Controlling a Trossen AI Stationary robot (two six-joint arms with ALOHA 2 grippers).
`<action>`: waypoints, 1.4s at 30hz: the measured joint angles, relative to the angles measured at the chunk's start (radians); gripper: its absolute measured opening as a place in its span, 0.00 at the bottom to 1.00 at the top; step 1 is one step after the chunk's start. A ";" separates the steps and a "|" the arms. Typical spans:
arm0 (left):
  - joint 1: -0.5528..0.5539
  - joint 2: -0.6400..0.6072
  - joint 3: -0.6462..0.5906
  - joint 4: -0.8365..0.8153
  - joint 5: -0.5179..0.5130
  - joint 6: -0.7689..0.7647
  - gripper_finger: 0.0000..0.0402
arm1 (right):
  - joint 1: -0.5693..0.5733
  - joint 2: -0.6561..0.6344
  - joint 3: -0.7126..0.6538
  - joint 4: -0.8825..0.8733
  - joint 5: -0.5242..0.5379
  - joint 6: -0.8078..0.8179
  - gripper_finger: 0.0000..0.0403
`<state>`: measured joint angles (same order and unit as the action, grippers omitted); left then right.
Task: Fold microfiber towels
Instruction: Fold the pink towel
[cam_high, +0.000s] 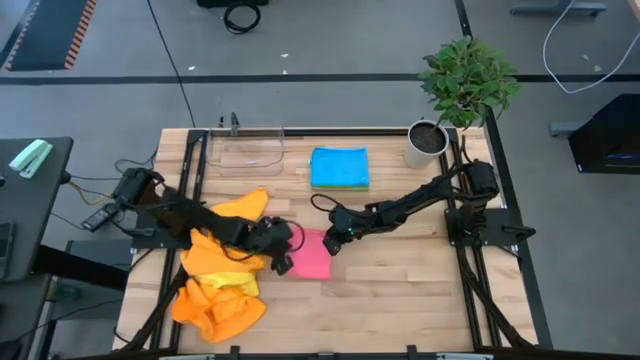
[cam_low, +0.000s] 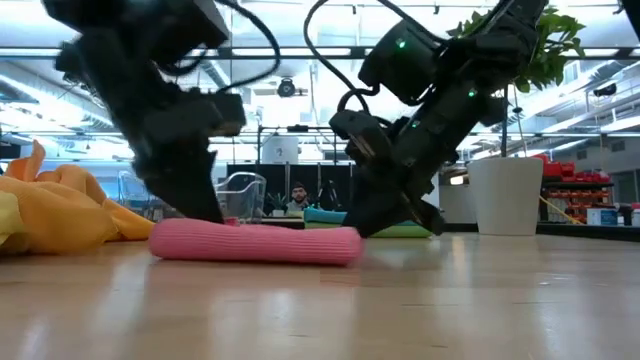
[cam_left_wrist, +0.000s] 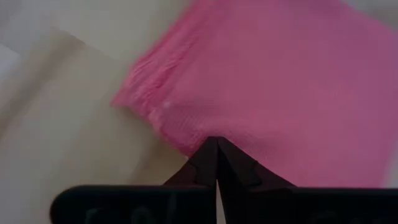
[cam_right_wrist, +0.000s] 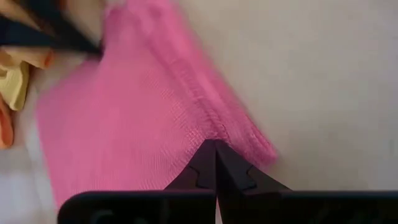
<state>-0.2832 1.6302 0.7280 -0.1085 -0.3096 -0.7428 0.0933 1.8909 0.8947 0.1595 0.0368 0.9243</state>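
left hand (cam_high: 281, 262): clenched on the far-left corner of the pink towel (cam_high: 311, 256); its wrist view shows the two fingers (cam_left_wrist: 205, 163) pressed together with the pink edge pinched at their tips.
right hand (cam_high: 331, 240): clenched on the far-right corner of the same pink towel; in its wrist view the fingers (cam_right_wrist: 206, 163) meet on the hemmed edge.
pink towel relative to the hands: it lies between the two hands, which hold its two far corners, both at about the same depth on the surface.
pink towel position: flat on the wooden surface (cam_high: 400, 290), a little left of centre, a small gap from the orange heap's side.
pink towel shape and axis: a small folded rectangle, only slightly longer front-to-back than across, its edges nearly square to the surface's edges; from the low view it reads as a thick, low pink roll (cam_low: 255, 243) lying level.
orange and yellow towels (cam_high: 222, 275): a crumpled heap just left of the pink towel, under the left arm.
blue towel (cam_high: 340, 166): folded, stacked on a green one, well behind the pink towel.
clear tray (cam_high: 247, 146): at the back left of the surface.
potted plant (cam_high: 455, 95): at the back right corner.
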 joint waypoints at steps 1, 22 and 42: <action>0.026 0.001 -0.001 -0.001 -0.002 0.023 0.04 | 0.012 -0.012 0.000 -0.024 0.002 0.030 0.00; 0.134 -0.108 0.101 0.007 0.184 0.263 0.06 | 0.045 -0.276 -0.002 -0.362 0.052 0.072 0.00; 0.163 0.133 0.144 -0.007 0.130 0.172 0.06 | 0.162 -0.162 -0.071 -0.264 -0.140 -0.080 0.00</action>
<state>-0.1202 1.7628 0.8722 -0.1152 -0.1801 -0.5710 0.2550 1.7292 0.8234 -0.1044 -0.1031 0.8441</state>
